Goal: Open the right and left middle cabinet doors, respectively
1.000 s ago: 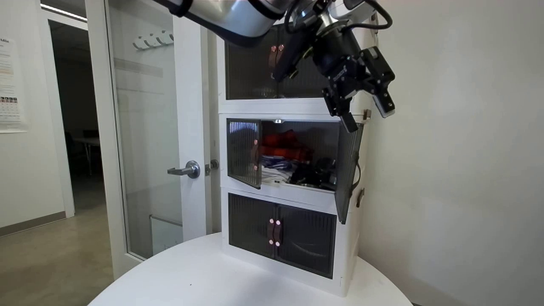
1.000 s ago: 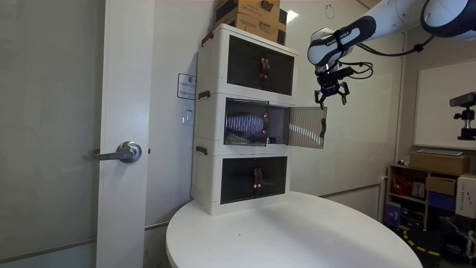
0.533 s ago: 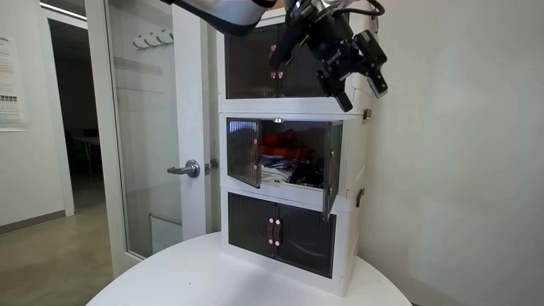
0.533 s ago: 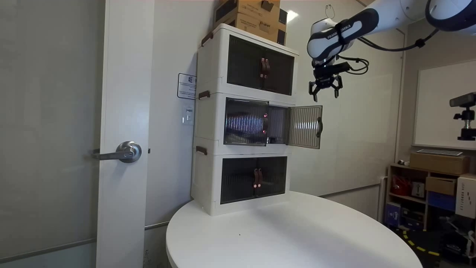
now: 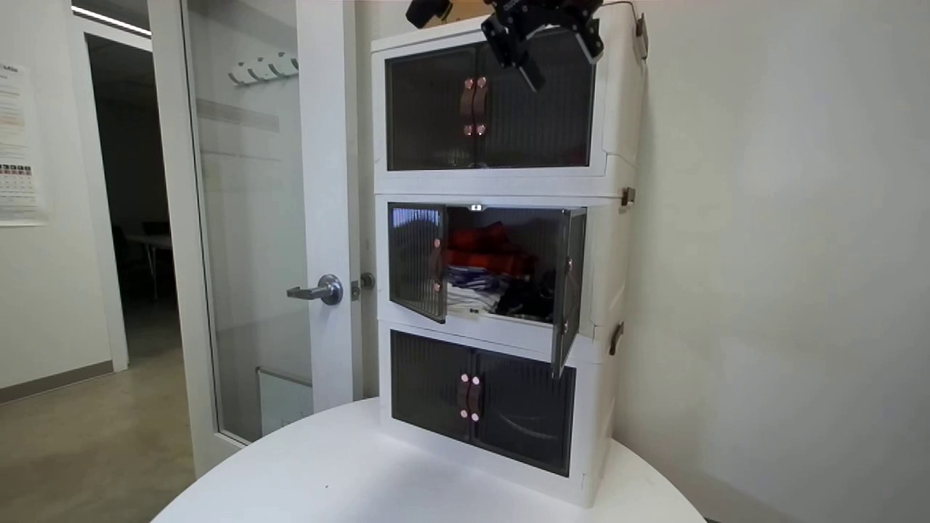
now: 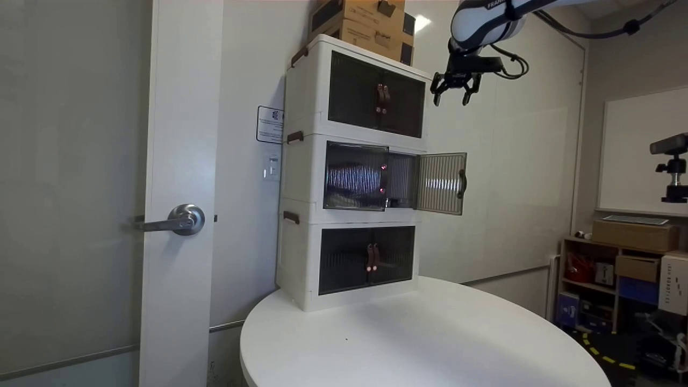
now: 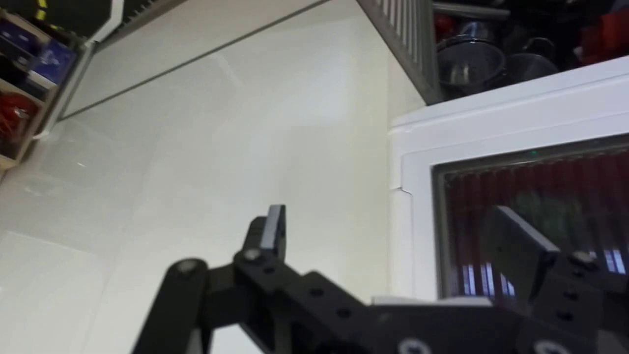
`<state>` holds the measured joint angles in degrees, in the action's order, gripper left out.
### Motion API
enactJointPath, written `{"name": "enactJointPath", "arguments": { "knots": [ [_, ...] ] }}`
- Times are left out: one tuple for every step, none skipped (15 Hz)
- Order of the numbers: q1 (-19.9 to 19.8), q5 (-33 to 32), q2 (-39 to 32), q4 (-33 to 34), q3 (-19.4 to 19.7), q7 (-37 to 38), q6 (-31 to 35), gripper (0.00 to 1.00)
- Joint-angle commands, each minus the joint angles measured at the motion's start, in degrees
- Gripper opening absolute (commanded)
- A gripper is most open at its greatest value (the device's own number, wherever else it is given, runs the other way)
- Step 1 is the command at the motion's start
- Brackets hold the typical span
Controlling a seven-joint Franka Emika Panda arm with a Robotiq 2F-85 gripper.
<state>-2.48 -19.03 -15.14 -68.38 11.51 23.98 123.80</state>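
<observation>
Black fingers [image 7: 275, 231] stand spread wide in the wrist view, released and well apart. The gripper [image 6: 451, 101] hangs, pointing down, near the upper right corner of the white cabinet [image 6: 297, 177]; in an exterior view it hides part of the top doors [image 5: 501, 116] along the upper edge. Below lies the white table [image 6: 430, 344], the cabinet standing toward its far edge. In both exterior views the left middle door [image 6: 356, 176] is swung partly out from the cabinet's left edge, and the right middle door [image 6: 441, 184] farther out from the right edge, its handle [image 6: 463, 184] by the free edge. The top doors and the bottom doors [image 5: 494, 403] lie flush. Between the two, inside the cabinet, red cloth [image 5: 483, 250] lies over white and blue cloth [image 5: 471, 283]; dark things [image 5: 530, 298] near the right corner are too dim to name. The wrist view catches a pot [image 7: 470, 61] inside, just beside the right middle door, blurred. Cardboard boxes [image 6: 365, 29] rest on the cabinet's top. Past the cabinet's left edge stands a glass door [image 5: 247, 218]; well apart, beyond the table's right edge, is a shelf [image 6: 588, 286].
</observation>
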Motion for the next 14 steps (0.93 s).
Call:
{"name": "enactJointPath", "arguments": {
  "knots": [
    [-1.47, 7.64, 2.97, -4.24, -3.22, -10.46, 4.41, 1.0],
    [-1.69, 10.21, 2.49, -4.0, -4.03, -13.52, 4.43, 1.0],
    [-1.93, 12.78, 1.99, -3.66, -4.76, -16.8, 4.09, 1.0],
    [-1.93, 14.56, 0.95, -2.83, -5.46, -19.96, 3.48, 1.0],
    [-1.92, 16.17, 0.06, -2.13, -6.2, -23.04, 3.11, 1.0],
    [-1.72, 17.09, -0.85, -1.47, -6.89, -25.89, 2.35, 1.0],
    [-1.53, 17.92, -1.85, -0.64, -7.66, -28.6, 1.57, 1.0],
    [-0.94, 17.7, -3.14, 0.59, -8.41, -30.63, 0.36, 1.0],
    [-0.84, 17.75, -4.15, 1.25, -9.22, -33.14, -0.35, 1.0],
    [-0.21, 16.85, -5.51, 2.59, -10.05, -34.76, -1.34, 1.0],
    [0.21, 16.28, -6.7, 3.7, -10.89, -36.81, -2.21, 1.0],
    [0.53, 15.97, -8.11, 5.4, -11.85, -38.77, -3.78, 1.0],
    [0.8, 16.13, -9.35, 6.81, -12.71, -41.05, -5.13, 1.0],
    [1.12, 16.42, -10.98, 8.85, -13.64, -43.31, -7.01, 1.0]
  ]
}}
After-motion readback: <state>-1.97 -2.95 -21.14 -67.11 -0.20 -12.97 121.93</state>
